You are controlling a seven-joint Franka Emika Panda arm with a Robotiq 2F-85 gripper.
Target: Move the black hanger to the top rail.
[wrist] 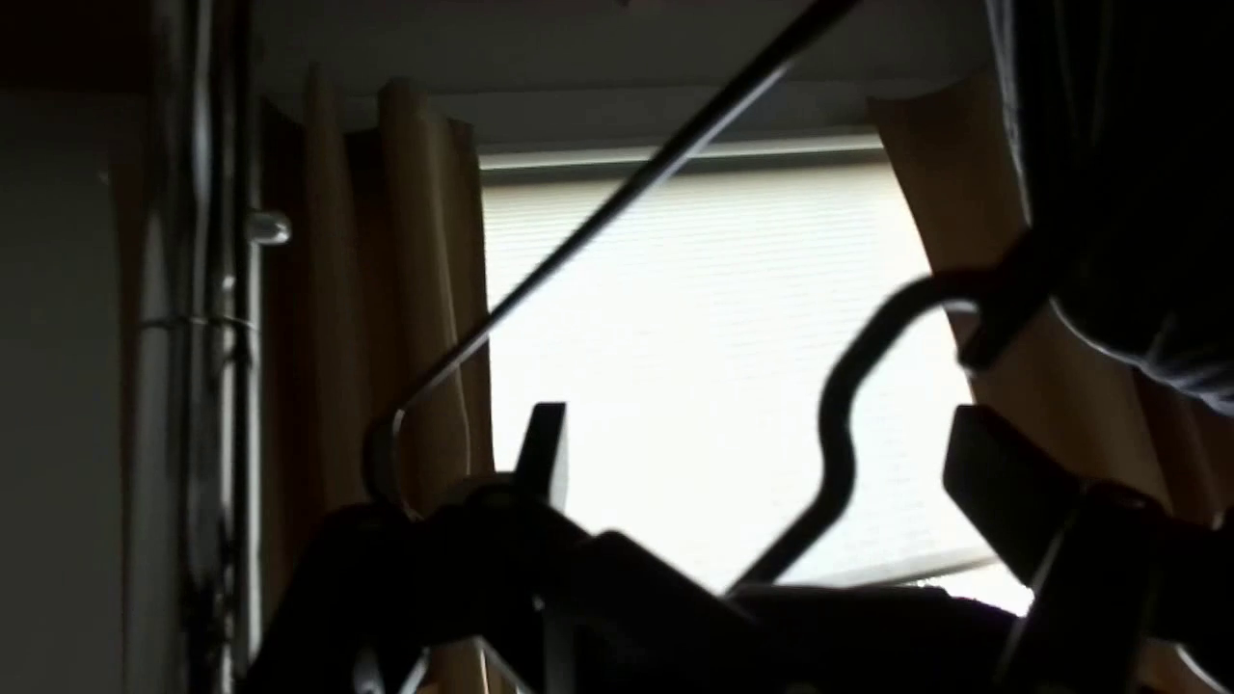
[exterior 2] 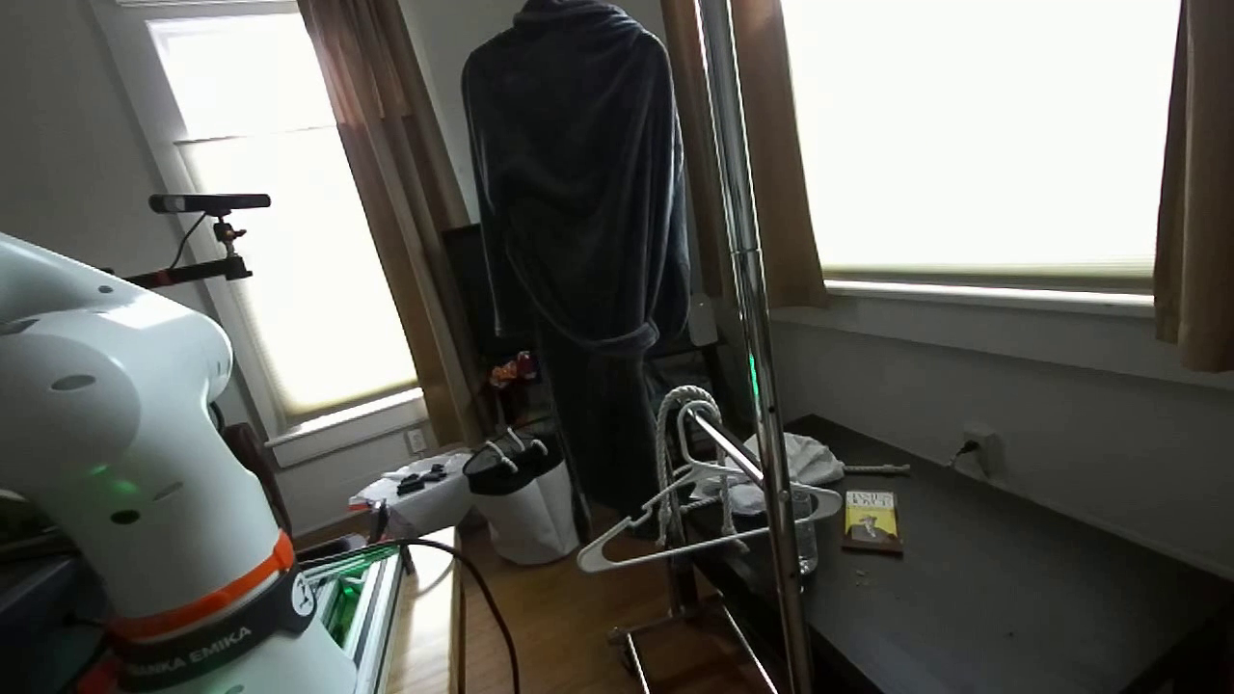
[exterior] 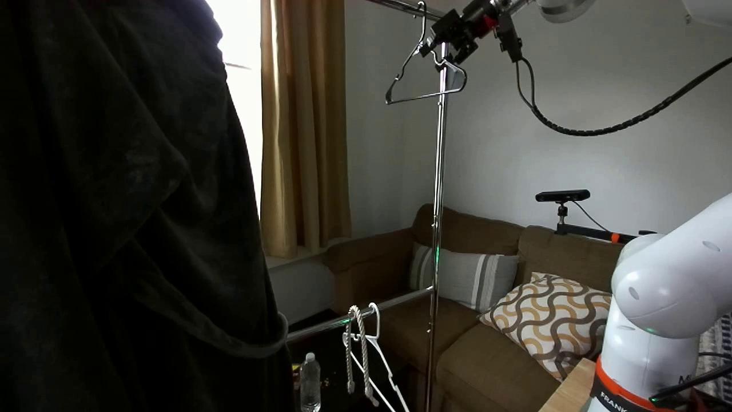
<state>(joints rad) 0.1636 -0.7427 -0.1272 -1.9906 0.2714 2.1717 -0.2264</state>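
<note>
The black hanger (exterior: 417, 99) is near the top of the garment rack in an exterior view, its hook up at the top rail (exterior: 394, 4). The hook looks looped over the rail, but I cannot tell for certain if the rail bears it. My gripper (exterior: 433, 56) is beside the hanger's upper part, near the rack's post. In the wrist view my gripper (wrist: 757, 430) has its fingers wide apart. The hanger (wrist: 617, 204) crosses that view, a bent dark part of it passing between the fingers without touching either tip. The top rail does not show in the wrist view.
A chrome post (exterior: 439, 171) stands right by the gripper; it also shows in the wrist view (wrist: 198, 405). A dark robe (exterior: 143, 200) hangs nearby. A white hanger (exterior 2: 675, 554) and a rope (exterior 2: 665, 453) hang on the lower crossbar (exterior 2: 728, 445). A cable (exterior: 600, 133) trails from the arm.
</note>
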